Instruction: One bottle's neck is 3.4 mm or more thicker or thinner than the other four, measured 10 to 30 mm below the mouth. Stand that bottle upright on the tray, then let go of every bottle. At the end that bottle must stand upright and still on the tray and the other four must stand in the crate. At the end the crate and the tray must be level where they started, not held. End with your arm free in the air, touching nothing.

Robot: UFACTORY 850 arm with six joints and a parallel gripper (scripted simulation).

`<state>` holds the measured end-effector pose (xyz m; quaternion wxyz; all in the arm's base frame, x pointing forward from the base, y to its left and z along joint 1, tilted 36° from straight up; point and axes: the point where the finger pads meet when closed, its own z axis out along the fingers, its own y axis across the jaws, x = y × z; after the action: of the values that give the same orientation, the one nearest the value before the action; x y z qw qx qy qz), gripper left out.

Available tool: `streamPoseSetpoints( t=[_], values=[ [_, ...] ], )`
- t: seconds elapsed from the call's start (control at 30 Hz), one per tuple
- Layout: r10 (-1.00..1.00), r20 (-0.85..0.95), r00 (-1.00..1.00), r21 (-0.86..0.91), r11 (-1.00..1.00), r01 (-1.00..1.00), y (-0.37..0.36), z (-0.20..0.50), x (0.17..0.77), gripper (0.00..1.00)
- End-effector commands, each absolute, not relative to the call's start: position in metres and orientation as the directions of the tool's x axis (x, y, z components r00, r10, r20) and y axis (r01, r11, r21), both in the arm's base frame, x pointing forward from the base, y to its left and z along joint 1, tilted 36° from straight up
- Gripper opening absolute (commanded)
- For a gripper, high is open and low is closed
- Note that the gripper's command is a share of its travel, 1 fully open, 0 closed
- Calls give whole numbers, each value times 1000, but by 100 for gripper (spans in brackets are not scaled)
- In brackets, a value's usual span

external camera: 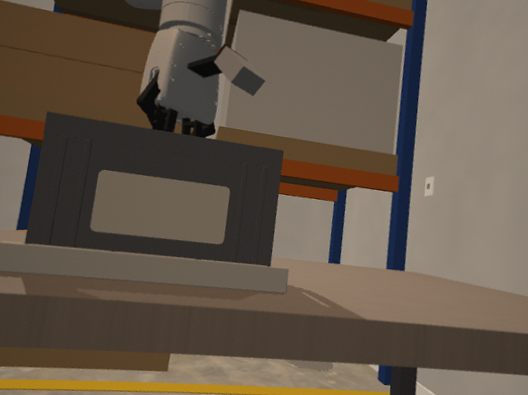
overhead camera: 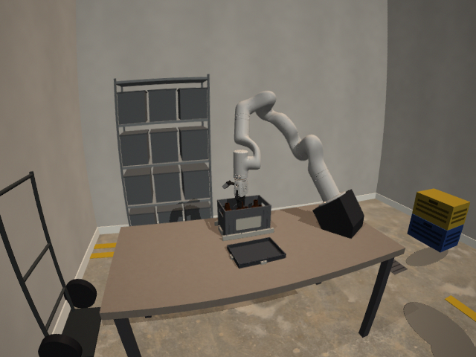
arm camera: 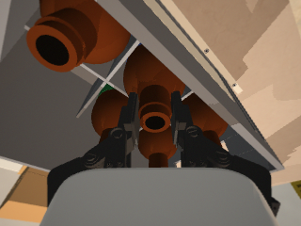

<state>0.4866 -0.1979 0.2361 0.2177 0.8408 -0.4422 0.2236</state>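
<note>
A dark crate [overhead camera: 227, 222] [external camera: 62, 182] stands at the back of the table and holds several brown bottles in divided cells. My gripper [overhead camera: 241, 200] [external camera: 174, 126] [arm camera: 154, 103] reaches down into the crate from above. In the wrist view its two black fingers are shut on the neck of one brown bottle [arm camera: 155, 113] in the middle, just below the mouth. The bottle stands upright in its cell. Another bottle [arm camera: 54, 44] stands in a far cell, with others close around the gripped one. The empty black tray [overhead camera: 255, 251] lies in front of the crate. In the exterior view the crate wall hides the bottles.
The crate rests on a pale base plate [external camera: 137, 268]. The arm's black base [overhead camera: 340, 216] sits at the table's back right. A grey shelf rack [overhead camera: 163, 149] stands behind the table. White cell dividers [arm camera: 94, 77] run between the bottles.
</note>
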Motion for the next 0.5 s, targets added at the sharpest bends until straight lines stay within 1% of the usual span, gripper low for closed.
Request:
streamPoseSetpoints(
  t=[0.0,0.37,0.4,0.47],
  values=[
    [-646,569,508,167,-514,-841,-198,237,487,0],
    [-646,569,508,167,-514,-841,-198,237,487,0],
    [-646,569,508,167,-514,-841,-198,237,487,65],
    [-646,569,508,167,-514,-841,-198,237,487,65]
  ],
)
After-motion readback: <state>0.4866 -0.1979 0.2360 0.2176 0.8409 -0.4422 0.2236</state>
